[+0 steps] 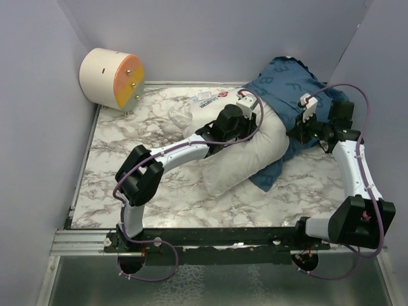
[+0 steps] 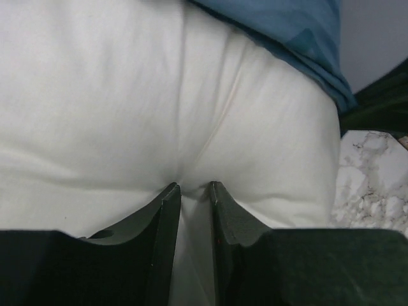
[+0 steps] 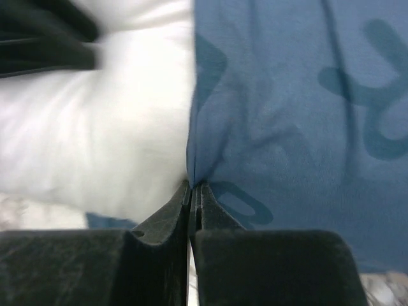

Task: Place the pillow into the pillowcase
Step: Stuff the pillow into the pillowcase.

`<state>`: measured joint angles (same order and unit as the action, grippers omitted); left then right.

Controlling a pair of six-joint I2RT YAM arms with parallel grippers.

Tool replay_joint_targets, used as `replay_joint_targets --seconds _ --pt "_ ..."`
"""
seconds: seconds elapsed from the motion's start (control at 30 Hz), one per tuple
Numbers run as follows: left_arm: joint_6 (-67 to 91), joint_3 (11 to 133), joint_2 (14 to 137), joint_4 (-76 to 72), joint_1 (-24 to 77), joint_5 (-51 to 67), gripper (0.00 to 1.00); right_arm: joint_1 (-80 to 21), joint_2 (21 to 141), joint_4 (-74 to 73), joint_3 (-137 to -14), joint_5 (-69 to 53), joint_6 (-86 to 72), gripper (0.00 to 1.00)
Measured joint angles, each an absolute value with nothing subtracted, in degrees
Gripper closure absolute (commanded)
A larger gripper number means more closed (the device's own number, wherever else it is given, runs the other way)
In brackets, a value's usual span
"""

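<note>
The plump white pillow [image 1: 239,162] lies slanted across the middle of the marble table, its far end tucked under the blue printed pillowcase [image 1: 287,80] at the back right. My left gripper [image 1: 250,115] presses into the pillow's upper part. In the left wrist view the left gripper [image 2: 194,186] pinches a fold of the pillow [image 2: 127,95], with the pillowcase [image 2: 287,32] just beyond. My right gripper [image 1: 296,127] sits at the case's near edge. In the right wrist view the right gripper [image 3: 192,185] is shut on the hem of the pillowcase [image 3: 299,115], beside the pillow [image 3: 95,127].
A cream cylinder with an orange face [image 1: 111,78] stands in the back left corner. Grey walls close in the table [image 1: 127,146] on the left, back and right. A black rail [image 1: 210,237] with both arm bases runs along the near edge.
</note>
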<state>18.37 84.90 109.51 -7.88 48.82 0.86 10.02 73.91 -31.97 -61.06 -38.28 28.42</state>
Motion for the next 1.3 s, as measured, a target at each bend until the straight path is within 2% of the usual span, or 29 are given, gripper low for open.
replay_joint_targets --seconds 0.2,0.37,0.53,0.63,0.8,1.0,1.13,1.3 --pt "20.93 84.51 112.81 -14.79 47.35 1.72 0.84 5.61 79.22 -44.95 -70.41 -52.97 33.10 0.99" --pt "23.90 84.09 113.69 -18.35 46.28 1.54 0.84 -2.04 88.03 -51.37 -76.90 -60.84 34.04 0.99" --pt "26.61 80.84 113.69 -22.81 46.09 1.02 0.81 -4.64 92.99 -52.40 -75.88 -63.94 33.69 0.99" --pt "27.64 78.78 113.38 -24.88 46.37 1.17 0.73 -3.25 93.14 -49.34 -70.08 -63.59 32.29 0.99" --pt "27.51 74.26 110.43 -26.87 47.07 2.74 0.49 2.48 92.55 -48.29 -66.17 -64.05 31.14 0.99" --pt "24.64 64.69 97.38 -23.24 47.33 3.31 0.17 4.08 90.61 -48.56 -68.62 -64.47 31.20 0.99" --pt "24.34 55.77 84.09 -19.86 43.18 3.64 0.12 4.14 90.30 -48.60 -70.57 -64.86 31.18 0.99" --pt "26.37 49.08 75.37 -17.74 28.32 6.52 0.10 4.14 90.30 -48.62 -71.68 -65.32 31.07 0.99"
